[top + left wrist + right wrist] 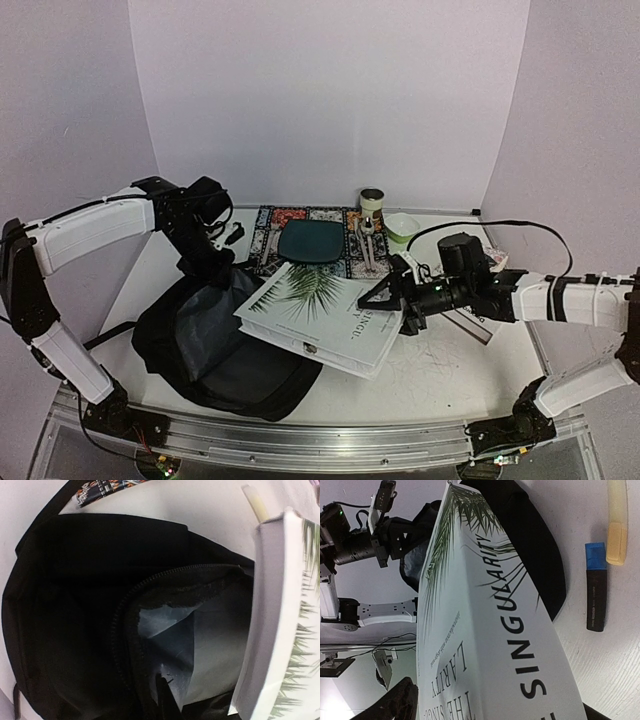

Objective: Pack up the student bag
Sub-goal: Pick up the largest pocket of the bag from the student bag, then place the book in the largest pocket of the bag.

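Observation:
The student bag (205, 345) lies at the front left, zip open, grey lining (210, 645) showing. My left gripper (215, 268) sits at the far rim of the opening. In the left wrist view its dark fingers (167, 695) are pinched together on the lining at that rim. A thick white book (320, 315) with a palm-leaf cover rests tilted, its left end on the bag (535, 545). My right gripper (392, 297) holds the book's right end. In the right wrist view the book (485, 605) fills the gap between the wide-set fingers (395, 705).
Behind the bag lies a patterned placemat (300, 222) with a dark teal plate (312, 242) and cutlery (368, 245). A tin (372, 200) and a pale green bowl (402, 230) stand beside it. A black-and-blue marker (596, 595) and a yellow one (617, 525) lie under the book.

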